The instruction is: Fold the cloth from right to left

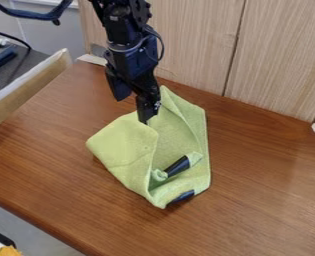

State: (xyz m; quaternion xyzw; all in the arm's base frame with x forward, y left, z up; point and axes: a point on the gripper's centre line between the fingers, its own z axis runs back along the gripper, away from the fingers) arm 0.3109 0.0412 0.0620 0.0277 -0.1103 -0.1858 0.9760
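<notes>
Black arm [123,37] in from top edge, left of center, runs down with slight lean toward view's right. Wrist [134,67] low on it, thin cable [162,47] looping out on view's right side. Pincer [145,115] hangs at lower end, aimed down, near mid-frame.

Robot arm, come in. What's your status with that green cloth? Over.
Gripper down at green cloth. Cloth rumpled, partly folded over. Two dark pieces at its folds, unidentified, possibly in the way. Over.
</notes>
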